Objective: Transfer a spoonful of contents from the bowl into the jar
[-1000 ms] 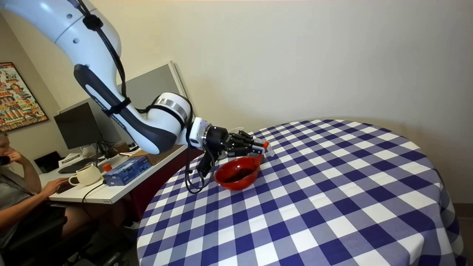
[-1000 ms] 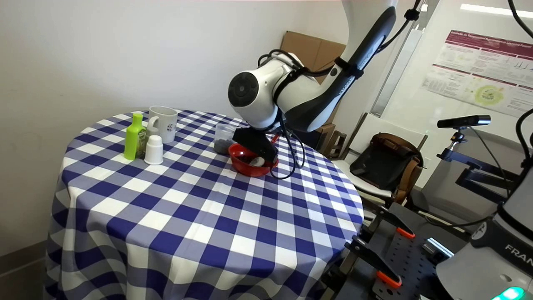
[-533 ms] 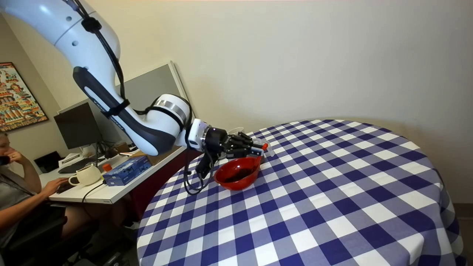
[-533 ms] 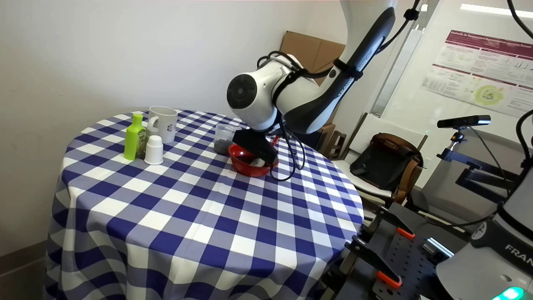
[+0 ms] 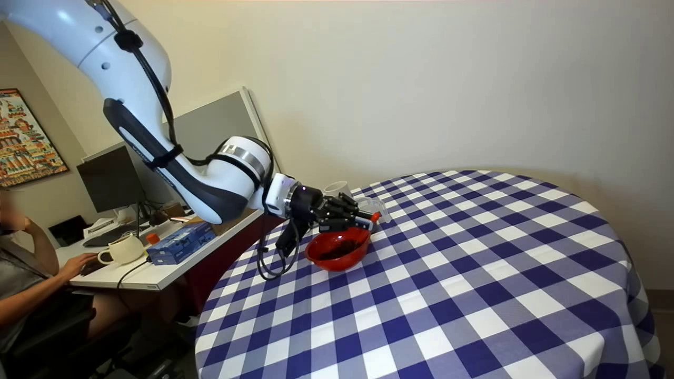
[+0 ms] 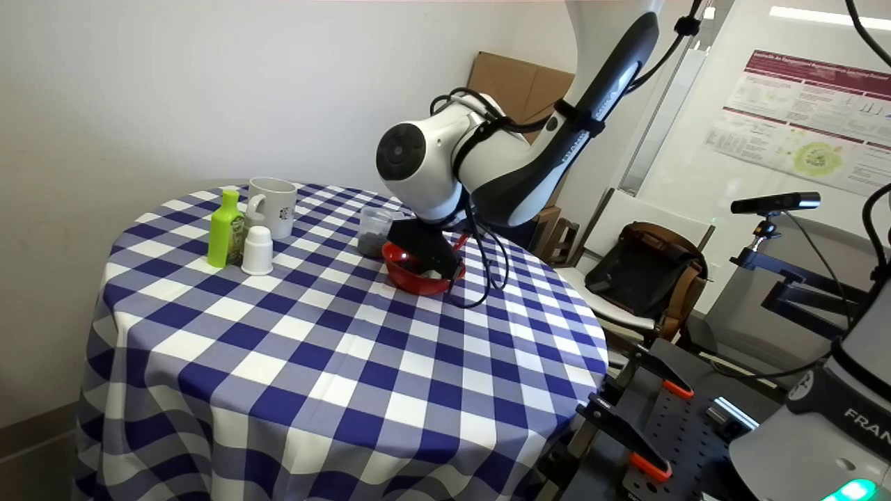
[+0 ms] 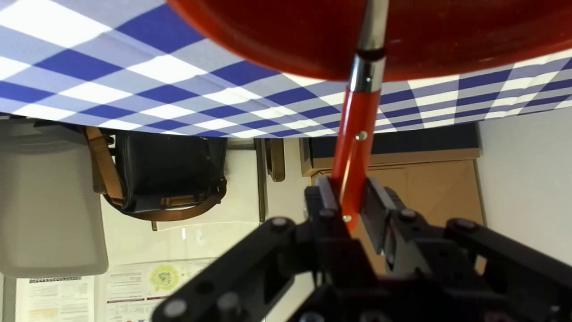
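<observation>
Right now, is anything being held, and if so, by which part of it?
Yes: the spoon, by its red handle, gripped between the fingers near the end away from the red bowl.

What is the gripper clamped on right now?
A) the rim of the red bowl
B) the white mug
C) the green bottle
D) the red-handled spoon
D: in the wrist view the gripper has its jaws closed on both sides of the red-handled spoon, gripping it near the handle's end, with the red bowl showing beyond the jaws.
</observation>
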You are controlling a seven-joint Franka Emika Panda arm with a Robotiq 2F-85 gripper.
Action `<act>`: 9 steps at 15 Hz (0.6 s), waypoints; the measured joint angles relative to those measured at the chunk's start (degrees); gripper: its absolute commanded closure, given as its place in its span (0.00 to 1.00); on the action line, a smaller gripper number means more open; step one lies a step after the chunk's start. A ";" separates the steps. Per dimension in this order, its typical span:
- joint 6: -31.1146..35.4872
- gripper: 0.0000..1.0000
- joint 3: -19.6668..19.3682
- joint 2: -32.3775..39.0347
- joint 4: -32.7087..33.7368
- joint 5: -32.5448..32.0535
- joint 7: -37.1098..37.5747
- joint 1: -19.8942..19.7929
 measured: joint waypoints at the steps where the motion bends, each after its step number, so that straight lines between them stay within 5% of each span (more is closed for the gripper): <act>1: 0.26 0.95 0.00 0.16 -0.06 0.78 0.00 -0.03; 9: 1.66 0.95 0.00 0.53 -0.55 4.19 0.00 -0.78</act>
